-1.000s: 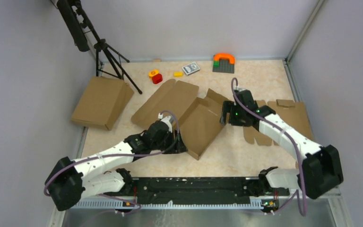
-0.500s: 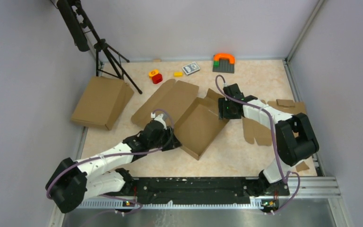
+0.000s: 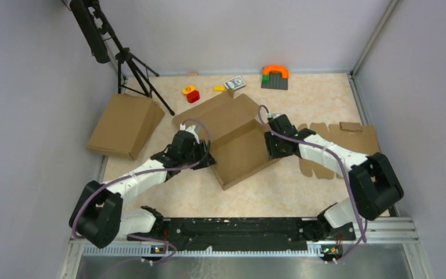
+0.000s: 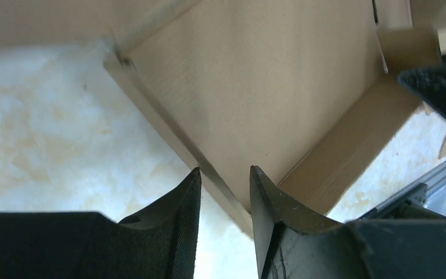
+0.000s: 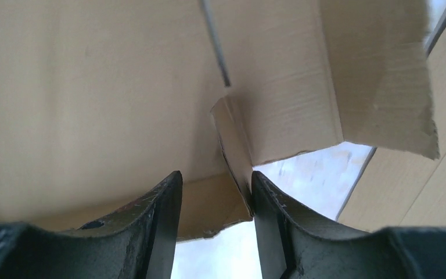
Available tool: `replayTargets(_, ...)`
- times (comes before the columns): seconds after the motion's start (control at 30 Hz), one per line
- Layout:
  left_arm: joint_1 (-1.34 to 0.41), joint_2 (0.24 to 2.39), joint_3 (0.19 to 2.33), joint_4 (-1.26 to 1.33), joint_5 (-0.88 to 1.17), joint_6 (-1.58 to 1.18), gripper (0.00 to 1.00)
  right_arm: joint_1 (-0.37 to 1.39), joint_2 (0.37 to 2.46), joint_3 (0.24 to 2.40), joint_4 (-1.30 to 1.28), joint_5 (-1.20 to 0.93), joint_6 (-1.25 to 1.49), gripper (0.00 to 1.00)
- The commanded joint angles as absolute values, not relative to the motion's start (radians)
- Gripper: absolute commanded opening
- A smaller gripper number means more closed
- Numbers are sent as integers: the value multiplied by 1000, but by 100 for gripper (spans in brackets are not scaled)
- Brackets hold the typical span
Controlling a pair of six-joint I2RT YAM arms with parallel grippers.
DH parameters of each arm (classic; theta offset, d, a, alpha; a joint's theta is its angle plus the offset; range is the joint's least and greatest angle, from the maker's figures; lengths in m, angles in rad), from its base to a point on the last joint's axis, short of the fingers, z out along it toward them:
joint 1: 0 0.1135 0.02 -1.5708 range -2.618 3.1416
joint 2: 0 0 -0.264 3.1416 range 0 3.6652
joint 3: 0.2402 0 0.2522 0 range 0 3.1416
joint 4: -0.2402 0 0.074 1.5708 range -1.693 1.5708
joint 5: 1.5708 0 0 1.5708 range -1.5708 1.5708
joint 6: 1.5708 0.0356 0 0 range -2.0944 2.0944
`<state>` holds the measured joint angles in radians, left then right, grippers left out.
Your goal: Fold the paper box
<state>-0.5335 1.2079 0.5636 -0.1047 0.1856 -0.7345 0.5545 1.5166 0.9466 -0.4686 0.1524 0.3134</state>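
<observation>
The paper box (image 3: 241, 154) lies mid-table as a shallow brown tray, its wide lid panel (image 3: 220, 113) open at the far side. My left gripper (image 3: 202, 156) is at the tray's left wall. In the left wrist view that wall (image 4: 168, 139) runs slantwise between the jaws (image 4: 223, 170) and stands clear of the right fingertip. My right gripper (image 3: 272, 142) is at the tray's right end. In the right wrist view a small upright flap (image 5: 232, 139) leans on the right finger, a gap stays at the left finger, and the jaws (image 5: 216, 174) stand open around it.
A second shallow brown box (image 3: 125, 125) sits at the left by a black tripod (image 3: 136, 72). A flat notched cardboard blank (image 3: 348, 145) lies under my right arm. Along the back are a red and yellow toy (image 3: 191, 93), a card deck (image 3: 234, 83) and an orange arch (image 3: 274, 71).
The box has turned a little and its lid panel has stayed open. Both arms moved with it, and both pairs of jaws have narrowed.
</observation>
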Motion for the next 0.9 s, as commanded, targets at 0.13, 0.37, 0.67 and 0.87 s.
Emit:
replayTargets(0.13,-509,1291,750,-237,136,-594,39,691,1268,815,-474,8,470,47)
replayTargets(0.37,-503,1214,783,-401,11,-535,45,835,1337,858,-456,6,566,51)
replayTargets(0.67,-505,1110,827,-526,-16,-467,52,811,1213,868,-537,49,544,65)
replayTargets(0.87,-544,1116,882,-530,64,-452,58,644,1038,816,-594,82,547,69)
